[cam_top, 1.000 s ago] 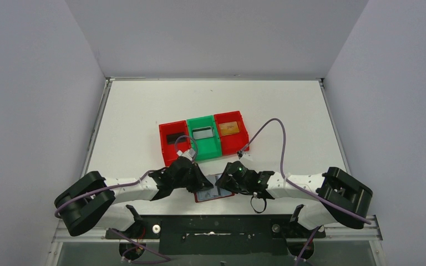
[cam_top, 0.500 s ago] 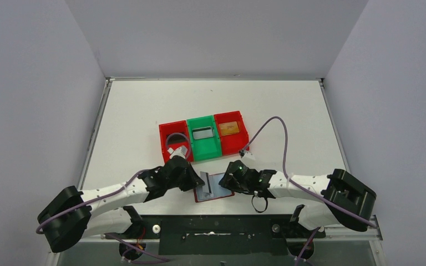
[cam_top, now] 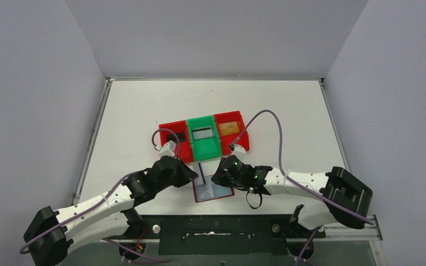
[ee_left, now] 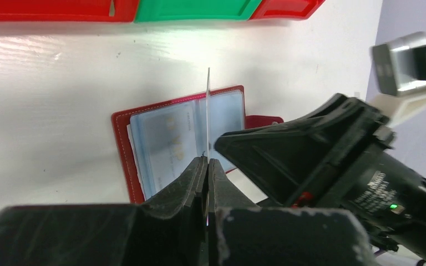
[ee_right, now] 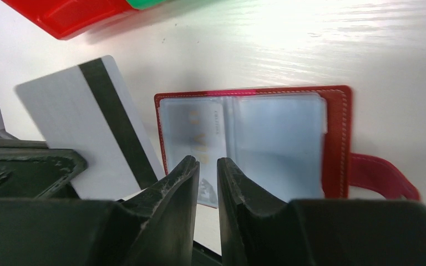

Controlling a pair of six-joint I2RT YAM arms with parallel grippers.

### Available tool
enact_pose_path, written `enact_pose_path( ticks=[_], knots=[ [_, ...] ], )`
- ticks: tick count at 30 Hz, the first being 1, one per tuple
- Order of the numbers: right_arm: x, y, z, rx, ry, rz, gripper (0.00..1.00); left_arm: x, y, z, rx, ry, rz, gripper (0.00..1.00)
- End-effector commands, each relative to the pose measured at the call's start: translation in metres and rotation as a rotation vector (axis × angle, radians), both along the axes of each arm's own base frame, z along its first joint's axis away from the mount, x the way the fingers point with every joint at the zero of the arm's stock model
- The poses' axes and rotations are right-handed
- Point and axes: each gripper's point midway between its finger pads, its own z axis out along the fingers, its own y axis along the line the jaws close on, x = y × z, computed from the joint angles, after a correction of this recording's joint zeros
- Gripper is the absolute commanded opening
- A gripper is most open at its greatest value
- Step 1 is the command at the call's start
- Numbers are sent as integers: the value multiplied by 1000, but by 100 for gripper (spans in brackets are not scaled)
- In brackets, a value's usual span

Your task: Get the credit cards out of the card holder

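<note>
Left arm has pulled back, and the card (ee_right: 83,122) has come clear of the holder (ee_right: 288,138): it's out! The left gripper (ee_left: 206,162) is clamped on the card's lower edge, standing it upright just above the open holder. That holder lies flat by the tabletop's near edge, centre, with what looks like another card in a pocket. The right gripper (ee_right: 208,163) hangs over it, jaws a slit apart, gripping nothing. One freed, more likely to go; the bins (cam_top: 202,138) sit just beyond.

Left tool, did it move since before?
Yes. The left tool, shut on the grey card, went left and a little up the top view, drawing it out of the card holder.
</note>
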Motion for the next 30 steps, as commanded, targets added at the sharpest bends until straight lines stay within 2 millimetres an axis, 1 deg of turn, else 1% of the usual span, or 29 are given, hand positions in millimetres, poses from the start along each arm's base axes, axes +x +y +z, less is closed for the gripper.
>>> enact_pose_path(
  ticks=[1,5,8,10,12,15,17,18,19,20,23,24,26,28,30],
  knots=[
    [4,24,0,13,-11,54,19,6,11,11,-13,-39,64,0],
    [3,3,-26,-104,53,-15,17,5,16,11,-17,-40,76,0],
    [2,-9,-31,-146,61,-43,17,4,17,12,-25,-44,78,0],
    [3,-10,-27,-136,49,-48,17,4,16,13,-34,-48,79,0],
    [5,-7,-19,-106,28,-46,19,5,14,14,-44,-54,74,0],
    [9,-1,-2,-47,-14,-42,21,5,9,18,-59,-67,54,0],
    [12,0,10,-10,-46,-49,23,5,6,21,-74,-77,38,0],
    [13,-1,12,-2,-57,-57,24,5,4,23,-80,-81,32,0],
    [14,-3,19,21,-74,-65,29,5,3,24,-89,-86,28,0],
    [15,-4,24,43,-90,-70,38,5,2,27,-101,-93,21,0],
    [16,-12,40,128,-144,-107,51,4,-3,34,-144,-118,-1,0],
    [16,-18,42,151,-157,-125,59,4,-5,36,-156,-129,-8,0],
    [19,-26,52,198,-192,-155,72,4,-8,43,-179,-151,-25,0],
    [21,-33,62,234,-246,-170,79,3,-11,49,-192,-177,-46,0],
    [24,-40,73,269,-311,-184,82,3,-12,55,-197,-203,-64,0]
  ],
)
